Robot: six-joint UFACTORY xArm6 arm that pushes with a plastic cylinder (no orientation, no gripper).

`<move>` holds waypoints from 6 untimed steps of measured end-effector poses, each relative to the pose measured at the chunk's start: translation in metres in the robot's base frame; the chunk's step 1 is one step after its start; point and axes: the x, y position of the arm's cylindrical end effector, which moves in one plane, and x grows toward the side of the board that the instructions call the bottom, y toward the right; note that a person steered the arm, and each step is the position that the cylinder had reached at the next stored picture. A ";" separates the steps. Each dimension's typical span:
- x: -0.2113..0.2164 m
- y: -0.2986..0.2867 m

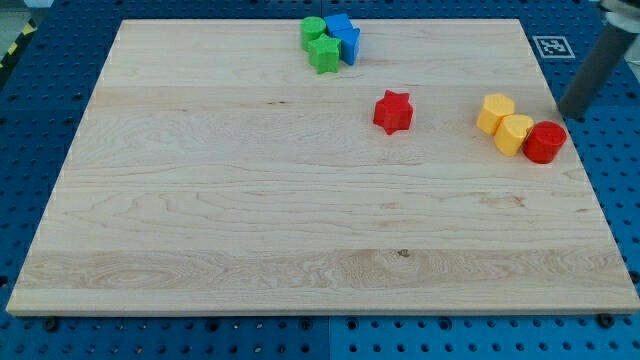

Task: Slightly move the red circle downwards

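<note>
Bare wooden board [300, 250] fills the near half of the scene, carrying no blocks there. Farther back, near the right edge, the red circle [545, 142] stands flat on its round face; as a short cylinder it has no facing direction and no long axis in plan, only its vertical one. It touches a yellow block [515, 134], with a second yellow block [494, 113] just beyond. A red star [393, 111] sits well apart to the left. The rod's tip [567, 115], which has no claw to open or close, rests just beyond the circle, apparently placed to push it nearward. Farthest, green blocks [319, 45] and blue blocks [344, 38] cluster together.
</note>
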 end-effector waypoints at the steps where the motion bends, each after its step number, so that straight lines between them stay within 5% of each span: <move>1: -0.002 -0.007; 6: 0.111 -0.030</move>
